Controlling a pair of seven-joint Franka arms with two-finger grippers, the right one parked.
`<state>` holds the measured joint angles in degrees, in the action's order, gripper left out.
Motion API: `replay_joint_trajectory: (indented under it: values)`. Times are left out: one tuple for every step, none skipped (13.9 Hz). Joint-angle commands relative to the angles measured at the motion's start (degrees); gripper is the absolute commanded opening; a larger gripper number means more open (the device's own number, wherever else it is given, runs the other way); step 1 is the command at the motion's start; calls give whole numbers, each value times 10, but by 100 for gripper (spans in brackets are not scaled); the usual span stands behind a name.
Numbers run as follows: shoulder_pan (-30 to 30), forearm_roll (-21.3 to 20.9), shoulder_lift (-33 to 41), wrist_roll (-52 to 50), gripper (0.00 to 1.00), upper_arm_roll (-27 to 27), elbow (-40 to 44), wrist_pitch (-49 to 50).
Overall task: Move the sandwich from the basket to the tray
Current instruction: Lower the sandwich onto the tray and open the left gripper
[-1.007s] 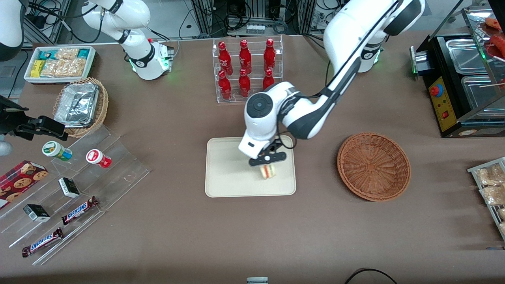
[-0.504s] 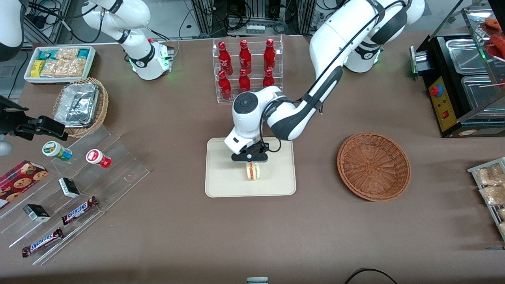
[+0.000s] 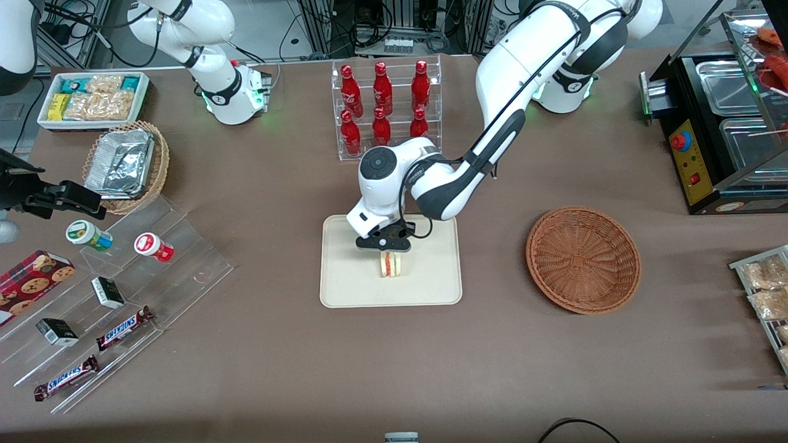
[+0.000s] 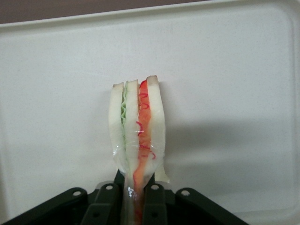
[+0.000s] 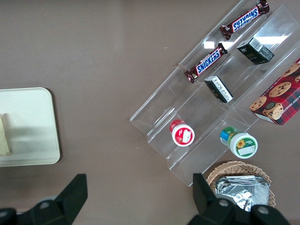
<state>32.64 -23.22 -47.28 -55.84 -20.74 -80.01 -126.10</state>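
Observation:
My left gripper is over the middle of the cream-white tray and is shut on the sandwich. The sandwich stands on edge, its red, orange and green filling facing the front camera, and it is at or just above the tray floor. In the left wrist view the fingers pinch the wrapped wedge over the tray. The reddish-brown basket lies empty beside the tray, toward the working arm's end. A sliver of the sandwich shows in the right wrist view on the tray.
A clear rack of red bottles stands farther from the front camera than the tray. A clear stepped display with snacks and a lighter basket of foil trays lie toward the parked arm's end. A black appliance stands at the working arm's end.
My gripper carried the sandwich down and from just basket-side of the tray's middle to its middle, and turned it slightly; over the last half second it moved slightly and lower.

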Motion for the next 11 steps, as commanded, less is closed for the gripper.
replay_joint_trajectory:
  values:
    - [2, -11, -9, 1, 98, 3, 22, 2]
    - [1, -10, -6, 0, 99, 3, 22, 2]
    - [-3, -10, -4, -1, 99, 3, 27, 2]
    - [-4, -8, -3, -1, 99, 3, 31, 4]
    - [-6, -5, 6, -3, 99, 3, 31, 7]
    - [-6, 5, 18, -4, 99, 3, 31, 9]
    - [-10, 27, 33, -8, 99, 4, 30, 11]
    - [-21, 40, 49, -11, 99, 4, 30, 30]
    - [-29, 42, 66, -22, 99, 4, 31, 58]
    - [-45, 45, 85, -30, 99, 4, 30, 78]
    - [-58, 55, 105, -36, 99, 4, 26, 98]
